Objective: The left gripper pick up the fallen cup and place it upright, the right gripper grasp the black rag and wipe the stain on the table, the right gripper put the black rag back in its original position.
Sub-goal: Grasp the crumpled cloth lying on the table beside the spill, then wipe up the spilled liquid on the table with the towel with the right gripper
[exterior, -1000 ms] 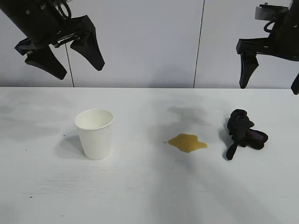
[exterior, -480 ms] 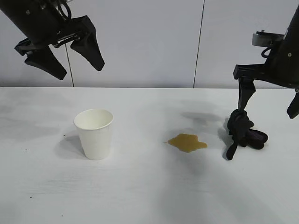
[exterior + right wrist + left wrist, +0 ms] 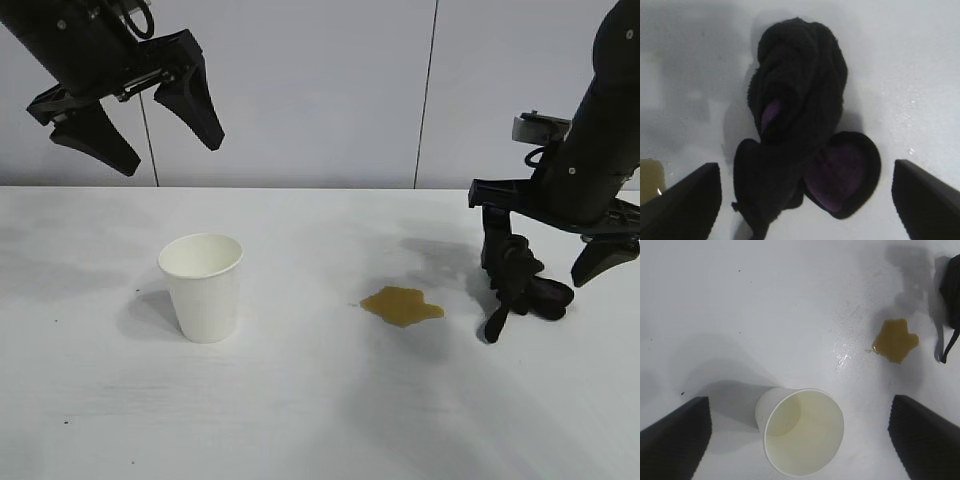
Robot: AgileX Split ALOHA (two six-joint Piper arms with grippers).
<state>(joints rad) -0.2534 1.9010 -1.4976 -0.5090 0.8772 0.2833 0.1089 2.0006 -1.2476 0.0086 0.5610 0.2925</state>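
The white bench [image 3: 300, 420] is lying wide, flat and matte, with faint grey smudges and a few dark specks. The left gripper [image 3: 135, 115] is hanging high above the bench's left side, its long pointed fingers spread apart and holding nothing. The right gripper [image 3: 545, 255] is sitting low at the right, its fingers wide open and straddling the black rag [image 3: 520, 285]: one finger is just off the rag's left side, the other is standing just beside it on the right.

The cup [image 3: 202, 287], plain white tapered paper with a rolled rim, is standing upright at left, so that step looks done. The step in hand seems to be grasping the rag; the next move calls for closing the fingers around the soft, bunched cloth, which is showing purple folds and a dangling strip. The stain [image 3: 400, 305], a flat, glossy yellow-brown puddle with irregular edges, is lying unwiped between cup and rag, near the rag.
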